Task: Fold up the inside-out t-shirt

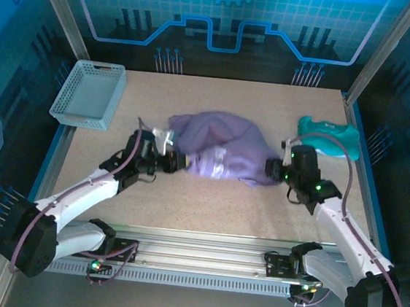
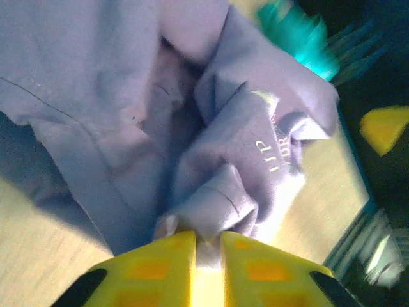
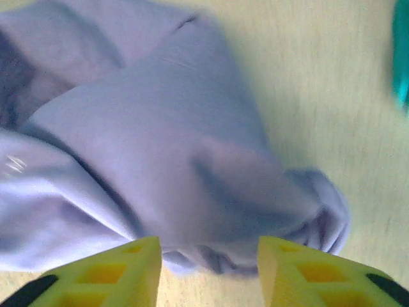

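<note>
Spreading comes before any fold: the inside-out t-shirt [image 1: 217, 144] lies as a crumpled mound at the middle of the table [image 1: 220, 214], so the sound move is to take it by two opposite edges and draw them apart until it lies flat. Each grip should sit on a hem or seam rather than a loose bulge, so that only one layer comes along. The pull should run low over the table and level on both sides. It should also keep short of the teal garment [image 1: 325, 129] lying just beyond the shirt's right end.

At the shirt's left edge, the left tool [image 2: 208, 238] has its jaws nearly together with only a thin slot between them. A rolled fold of purple cloth sits right at the tips. From the wrist view I cannot tell whether that fold is pinched or merely touching.

At the right end, the right tool [image 3: 208, 246] stands spread, with a rounded bunch of cloth lying between and ahead of its jaws. The picture is blurred, but the cloth seems to be straddled rather than squeezed.
</note>
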Controlling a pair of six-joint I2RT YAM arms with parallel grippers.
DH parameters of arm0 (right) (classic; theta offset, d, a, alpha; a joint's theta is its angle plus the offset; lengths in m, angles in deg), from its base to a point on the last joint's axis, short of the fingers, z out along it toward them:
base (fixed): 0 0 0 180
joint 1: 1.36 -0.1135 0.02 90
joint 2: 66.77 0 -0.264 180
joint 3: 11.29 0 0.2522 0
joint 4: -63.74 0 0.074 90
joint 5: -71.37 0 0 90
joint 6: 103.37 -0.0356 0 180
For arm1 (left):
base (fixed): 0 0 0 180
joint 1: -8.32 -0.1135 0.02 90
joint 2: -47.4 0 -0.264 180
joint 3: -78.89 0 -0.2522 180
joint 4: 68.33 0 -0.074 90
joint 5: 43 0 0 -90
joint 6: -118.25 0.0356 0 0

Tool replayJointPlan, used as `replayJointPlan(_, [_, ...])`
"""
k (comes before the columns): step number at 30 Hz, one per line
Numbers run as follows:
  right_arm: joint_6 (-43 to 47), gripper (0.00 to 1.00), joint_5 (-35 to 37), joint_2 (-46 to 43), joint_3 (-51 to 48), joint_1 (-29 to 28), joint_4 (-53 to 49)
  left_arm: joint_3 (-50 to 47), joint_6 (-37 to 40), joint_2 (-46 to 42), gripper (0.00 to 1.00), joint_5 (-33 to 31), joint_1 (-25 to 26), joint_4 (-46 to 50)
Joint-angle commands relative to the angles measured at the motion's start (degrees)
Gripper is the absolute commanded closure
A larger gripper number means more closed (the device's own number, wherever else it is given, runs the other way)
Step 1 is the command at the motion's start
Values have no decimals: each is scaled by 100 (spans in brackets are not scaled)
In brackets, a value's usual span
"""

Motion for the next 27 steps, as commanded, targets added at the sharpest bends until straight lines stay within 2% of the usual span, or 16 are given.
replayJointPlan(1, [-501, 49, -177, -382, -346, -240, 460, -231, -18, -547, 64, -565, -11, 350])
replayJointPlan(3, [-531, 45, -256, -266, -421, -548, 695, -259, -2, -739, 57, -899, -10, 530])
replayJointPlan(6, [-355, 43, -142, 357, -130, -1161, 850, -195, -70, -782, 50, -1124, -11, 617])
replayJointPlan(8, [-172, 42, 14, 969, 246, -1550, 851, -97, -194, -614, 48, -1127, -11, 642])
replayJointPlan(12, [16, 39, 232, 2095, 1014, -1882, 819, 144, -401, -114, 44, -1360, -11, 805])
replayJointPlan(15, [73, 37, 526, 2884, 1665, -1870, 826, 436, -352, 337, 41, -1516, -13, 839])
replayJointPlan(20, [-48, 37, 617, 4021, 2601, -1328, 376, 1188, 123, 1461, 36, -1517, 86, 519])
replayJointPlan(25, [-42, 36, 878, 4751, 2986, -1060, 38, 2401, 897, 2839, 34, -2177, 492, 907])
replayJointPlan(27, [-174, 39, 746, 4981, 3082, -939, -102, 2876, 1076, 3351, 32, -2343, 593, 1064])
